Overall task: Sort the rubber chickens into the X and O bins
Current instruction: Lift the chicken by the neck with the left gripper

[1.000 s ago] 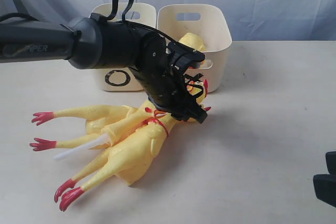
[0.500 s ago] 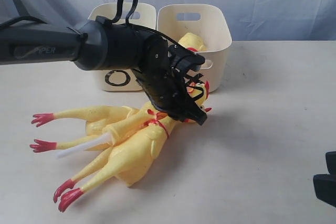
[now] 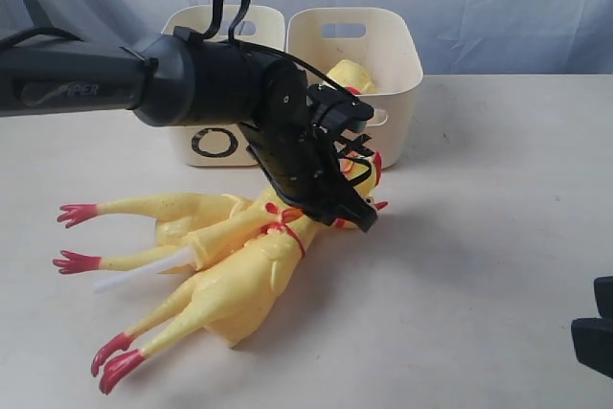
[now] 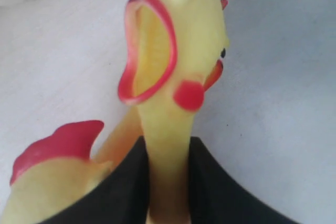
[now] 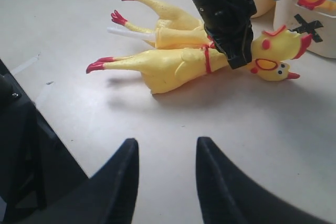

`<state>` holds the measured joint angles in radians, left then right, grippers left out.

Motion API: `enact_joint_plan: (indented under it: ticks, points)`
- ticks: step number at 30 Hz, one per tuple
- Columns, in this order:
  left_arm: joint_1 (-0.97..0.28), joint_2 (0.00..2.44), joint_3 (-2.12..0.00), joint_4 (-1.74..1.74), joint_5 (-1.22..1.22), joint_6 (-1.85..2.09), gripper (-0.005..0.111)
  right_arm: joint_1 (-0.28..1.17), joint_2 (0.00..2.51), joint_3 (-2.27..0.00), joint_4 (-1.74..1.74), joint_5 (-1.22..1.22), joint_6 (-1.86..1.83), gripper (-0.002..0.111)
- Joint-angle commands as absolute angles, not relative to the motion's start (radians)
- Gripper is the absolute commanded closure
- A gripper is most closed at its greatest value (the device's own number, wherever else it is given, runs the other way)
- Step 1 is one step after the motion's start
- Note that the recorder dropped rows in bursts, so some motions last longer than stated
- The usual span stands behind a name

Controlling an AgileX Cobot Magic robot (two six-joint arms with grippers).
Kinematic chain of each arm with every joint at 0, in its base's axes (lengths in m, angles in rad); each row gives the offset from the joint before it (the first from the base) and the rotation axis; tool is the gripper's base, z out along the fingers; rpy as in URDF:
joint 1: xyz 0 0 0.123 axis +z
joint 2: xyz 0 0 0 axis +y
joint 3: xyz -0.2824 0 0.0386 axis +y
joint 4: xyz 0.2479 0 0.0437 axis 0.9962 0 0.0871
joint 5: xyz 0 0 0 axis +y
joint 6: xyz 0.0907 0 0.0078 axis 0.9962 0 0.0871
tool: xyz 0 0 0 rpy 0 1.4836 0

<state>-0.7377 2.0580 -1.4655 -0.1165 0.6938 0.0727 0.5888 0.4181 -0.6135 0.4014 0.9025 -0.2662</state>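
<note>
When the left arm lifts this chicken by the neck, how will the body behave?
Probably floppy: the left gripper pinches only the thin neck of the front chicken, so the long body and legs would likely dangle. The open mouth suggests a hollow toy, likely light for its size.

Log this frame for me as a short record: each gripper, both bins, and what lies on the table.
Left gripper: closed on the neck of the front whole chicken
Right gripper: open, empty
O bin: inside not visible
X bin: one yellow rubber piece inside
Table: also holds second whole chicken and piece on a white stick
</note>
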Motion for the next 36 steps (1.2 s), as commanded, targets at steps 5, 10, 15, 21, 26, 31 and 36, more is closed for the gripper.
enact_joint_plan:
  ticks: [5,10,15,21,26,31,36]
  points:
    - [-0.742,1.964,-1.468,-0.142,0.729,0.07,0.107,0.59,0.412,-0.608,0.4,0.896,-0.268,0.073]
    - [-0.742,1.937,-1.468,-0.148,0.771,0.07,0.107,0.59,0.412,-0.608,0.4,0.896,-0.268,0.073]
    - [-0.742,1.92,-1.488,-0.176,0.825,0.09,0.107,0.59,0.412,-0.608,0.4,0.896,-0.268,0.073]
    - [-0.742,1.92,-1.56,-0.265,0.921,0.142,0.107,0.59,0.412,-0.608,0.4,0.896,-0.268,0.073]
    - [-0.742,1.919,-1.594,-0.278,0.986,0.142,0.107,0.59,0.412,-0.608,0.4,0.896,-0.268,0.073]
    - [-0.742,1.918,-1.608,-0.28,1.029,0.142,0.107,0.59,0.412,-0.608,0.4,0.896,-0.268,0.073]
    - [-0.742,1.894,-1.608,-0.282,1.036,0.142,0.107,0.59,0.412,-0.608,0.4,0.896,-0.268,0.073]
